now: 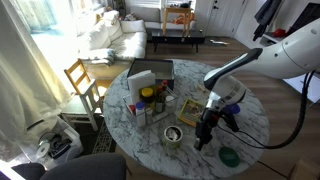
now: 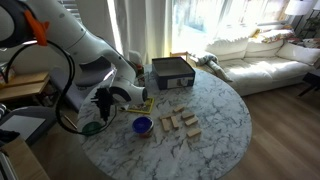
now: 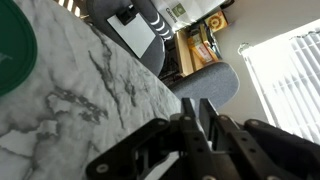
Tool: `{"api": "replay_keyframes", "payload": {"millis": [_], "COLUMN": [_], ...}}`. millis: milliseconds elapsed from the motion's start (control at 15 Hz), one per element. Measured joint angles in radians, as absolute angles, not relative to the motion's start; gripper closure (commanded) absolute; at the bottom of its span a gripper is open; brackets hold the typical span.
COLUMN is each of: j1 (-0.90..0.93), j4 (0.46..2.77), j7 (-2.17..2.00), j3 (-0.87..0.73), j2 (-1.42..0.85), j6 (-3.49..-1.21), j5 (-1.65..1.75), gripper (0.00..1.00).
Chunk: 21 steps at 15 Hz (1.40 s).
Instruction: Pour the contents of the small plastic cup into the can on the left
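Note:
The can point(image 1: 172, 136) is a short, pale green tin with a white rim on the round marble table point(image 1: 150, 150); in an exterior view it looks bluish inside point(image 2: 142, 125). My gripper point(image 1: 204, 137) hangs low over the table between the can and a green disc point(image 1: 229, 155). It also shows in an exterior view point(image 2: 104, 103). In the wrist view the two fingers point(image 3: 196, 102) lie almost together with only a thin gap. Something clear and pale shows between them. I cannot make out the small plastic cup in any view.
Jars with yellow and red lids point(image 1: 150, 100) and a grey box point(image 1: 150, 72) stand at the back. Wooden blocks point(image 1: 190, 112) lie mid-table, also seen in an exterior view point(image 2: 180, 122). The green disc point(image 3: 12, 50) and the table edge point(image 3: 150, 70) show in the wrist view.

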State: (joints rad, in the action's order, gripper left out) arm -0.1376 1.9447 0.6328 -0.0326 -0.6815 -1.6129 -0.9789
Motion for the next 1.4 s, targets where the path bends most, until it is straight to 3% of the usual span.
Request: {"api": "replay_keyframes", "payload": {"millis": [467,1400], "j1": [-0.139,0.038], "j4": [1.936,2.017], "j7": [0.629,0.216], "j3": [-0.035,-0.025], "j2": [-0.683,-0.324], "j6": [-1.632,-2.095], "j5": [-0.979,-0.713], "gripper": [0.02,0.0]}}
